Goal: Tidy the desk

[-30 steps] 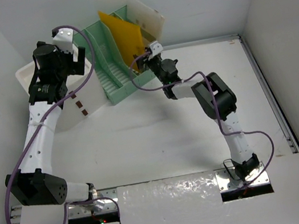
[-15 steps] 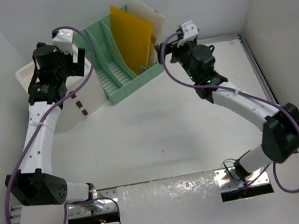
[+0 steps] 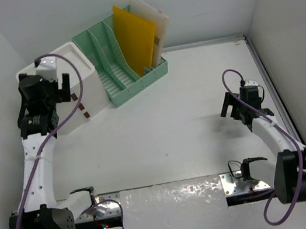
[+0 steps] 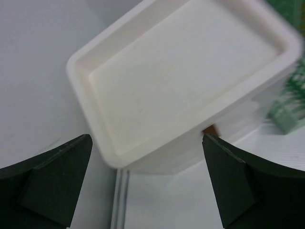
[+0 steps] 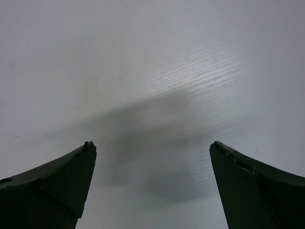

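Desk (image 3: 162, 130) surface fills most of the top view, matte white, with a silver rail (image 3: 270, 88) along its right edge. At the far left corner stands a white drawer box (image 3: 70, 64), and touching its right side is a green file organizer (image 3: 127, 71) with several slots. 1 yellow folder (image 3: 135, 40) stands upright in the organizer, with a white board (image 3: 154, 22) leaning just behind it. The left gripper (image 3: 64, 85) hangs above the box's left part. The right gripper (image 3: 234, 111) sits low over bare desk near the right rail, well apart from the organizer.

From the left wrist, the 2 dark fingers (image 4: 52, 181) are spread wide with nothing between them. Below lies the box's shallow rectangular top, its rim rounded. A small brown mark (image 4: 210, 129) shows on the box's side, and a blurred green corner of the organizer sits at the right edge.

From the right wrist, both fingers (image 5: 52, 191) stand far apart, gripping nothing. Only bare desk shows beneath, crossed by a soft shadow (image 5: 152, 143).
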